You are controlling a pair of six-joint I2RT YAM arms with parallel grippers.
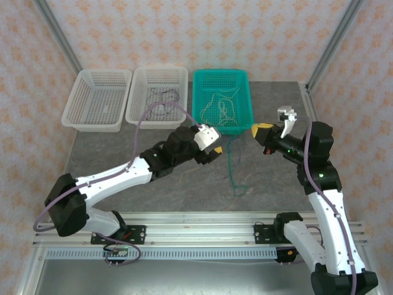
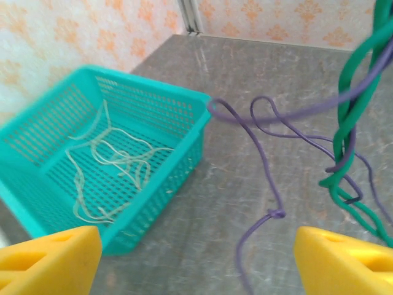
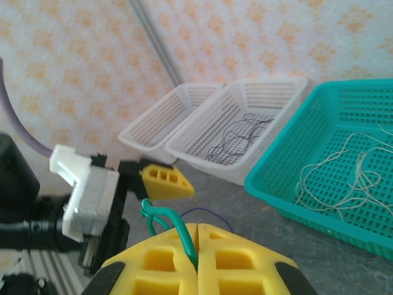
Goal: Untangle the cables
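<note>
- Knotting is the main risk: the right tool, pressed shut on the green cable, holds it up beside the teal basket. Pulling could cinch the purple cable (twined around it).
- The left tool, spread wide, might close on both strands.

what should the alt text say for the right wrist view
The yellow right end effector is shut on a green cable that loops up in front of it. Beyond, a teal basket holds cream cables and a white basket holds dark cables.
</note>
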